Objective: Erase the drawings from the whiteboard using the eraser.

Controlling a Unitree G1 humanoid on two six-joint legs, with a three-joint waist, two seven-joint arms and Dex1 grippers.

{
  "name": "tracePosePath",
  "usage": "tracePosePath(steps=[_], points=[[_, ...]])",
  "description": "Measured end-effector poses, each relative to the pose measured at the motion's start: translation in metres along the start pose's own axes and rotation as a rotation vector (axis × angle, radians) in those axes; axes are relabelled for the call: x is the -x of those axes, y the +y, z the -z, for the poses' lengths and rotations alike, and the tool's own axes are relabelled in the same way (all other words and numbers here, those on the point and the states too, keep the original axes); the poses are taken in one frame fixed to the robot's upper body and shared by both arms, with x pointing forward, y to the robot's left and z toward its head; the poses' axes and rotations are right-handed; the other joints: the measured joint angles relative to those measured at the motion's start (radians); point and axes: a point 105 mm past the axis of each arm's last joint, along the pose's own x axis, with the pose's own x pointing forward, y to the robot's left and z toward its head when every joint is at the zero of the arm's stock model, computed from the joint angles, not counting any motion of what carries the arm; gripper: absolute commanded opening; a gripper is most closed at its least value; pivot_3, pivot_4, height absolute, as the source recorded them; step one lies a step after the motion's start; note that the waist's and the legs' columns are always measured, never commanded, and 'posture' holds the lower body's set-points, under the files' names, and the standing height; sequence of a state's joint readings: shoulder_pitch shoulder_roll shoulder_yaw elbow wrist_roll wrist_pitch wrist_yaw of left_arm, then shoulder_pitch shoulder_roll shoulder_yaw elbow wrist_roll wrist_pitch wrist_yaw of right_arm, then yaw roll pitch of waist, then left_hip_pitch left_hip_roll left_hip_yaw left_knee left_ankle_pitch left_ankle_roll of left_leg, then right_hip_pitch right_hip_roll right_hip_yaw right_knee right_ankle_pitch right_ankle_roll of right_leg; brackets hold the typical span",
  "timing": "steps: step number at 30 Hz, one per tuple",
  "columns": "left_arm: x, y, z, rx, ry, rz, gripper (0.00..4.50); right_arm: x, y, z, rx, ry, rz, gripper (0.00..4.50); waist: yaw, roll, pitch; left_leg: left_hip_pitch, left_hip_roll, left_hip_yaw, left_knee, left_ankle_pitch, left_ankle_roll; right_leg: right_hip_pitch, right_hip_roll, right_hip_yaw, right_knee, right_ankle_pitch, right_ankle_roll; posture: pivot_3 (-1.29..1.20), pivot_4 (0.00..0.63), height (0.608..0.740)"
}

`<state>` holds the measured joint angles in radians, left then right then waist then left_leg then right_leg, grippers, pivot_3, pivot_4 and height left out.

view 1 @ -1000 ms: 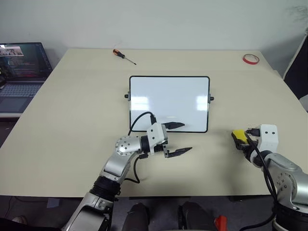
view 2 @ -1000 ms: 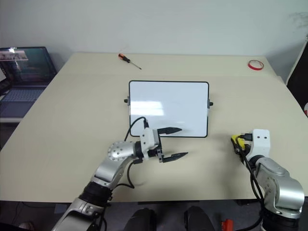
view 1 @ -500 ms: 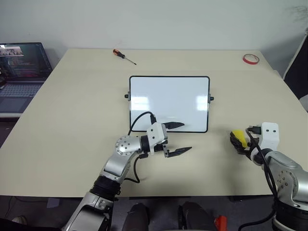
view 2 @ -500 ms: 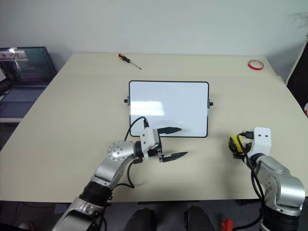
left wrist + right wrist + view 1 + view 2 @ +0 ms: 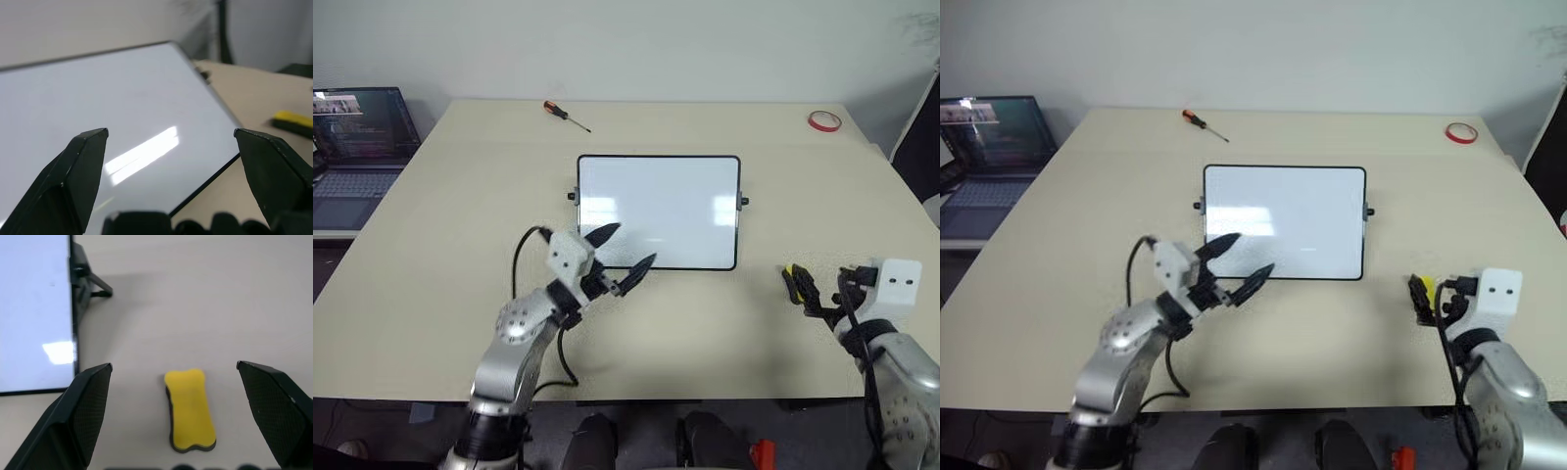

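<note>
Beige table point(image 5: 440, 255), head view: whiteboard point(image 5: 658, 211) centre frame, wiped clean, so eraser point(image 5: 795, 281) lies released at lower right. Left gripper point(image 5: 622, 257) empty, spread wide. Right wrist view: right gripper point(image 5: 173, 418) fully spread above the eraser, touching nothing.

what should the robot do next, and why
Probably just draw both arms back and stop: the whiteboard looks wiped clean, the yellow eraser lies on the table between the open right gripper's fingers, ungripped, and the left gripper is open too.
</note>
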<state>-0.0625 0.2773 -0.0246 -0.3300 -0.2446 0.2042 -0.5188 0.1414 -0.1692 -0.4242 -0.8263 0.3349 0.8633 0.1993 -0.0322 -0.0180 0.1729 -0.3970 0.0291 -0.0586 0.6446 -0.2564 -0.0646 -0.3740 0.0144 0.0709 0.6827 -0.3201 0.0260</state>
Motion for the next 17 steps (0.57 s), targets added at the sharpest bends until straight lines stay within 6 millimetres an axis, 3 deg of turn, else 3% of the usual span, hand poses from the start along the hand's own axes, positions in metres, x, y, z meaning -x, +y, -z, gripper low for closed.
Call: tracePosePath(steps=[3, 11, 17], points=[[0.025, 0.011, 0.022, 0.011, 0.066, -0.178, 4.50, 0.016, 0.000, 0.011, 0.065, -0.028, -0.004, 4.48, 0.000, 0.000, 0.000, 0.000, 0.000, 0.000, 0.000, 0.000, 0.000, 0.000, 0.000, 0.000, 0.000, 0.000, 0.000, 0.00, 0.150, 0.740], [0.079, 0.014, 0.043, 0.032, 0.143, -0.461, 4.50, 0.052, 0.003, 0.039, 0.092, -0.037, 0.012, 4.48, 0.000, 0.000, -0.005, 0.003, 0.001, 0.001, -0.001, 0.000, 0.000, 0.002, -0.001, 0.001, 0.000, -0.001, 0.000, 0.00, 0.150, 0.740], [0.075, 0.011, 0.040, 0.021, 0.125, -0.448, 4.50, 0.050, 0.001, 0.035, 0.064, -0.073, 0.032, 4.48, 0.000, -0.001, -0.006, 0.006, 0.000, 0.002, 0.000, 0.000, 0.000, 0.005, 0.000, 0.002, 0.000, -0.003, 0.005, 0.00, 0.150, 0.740]])
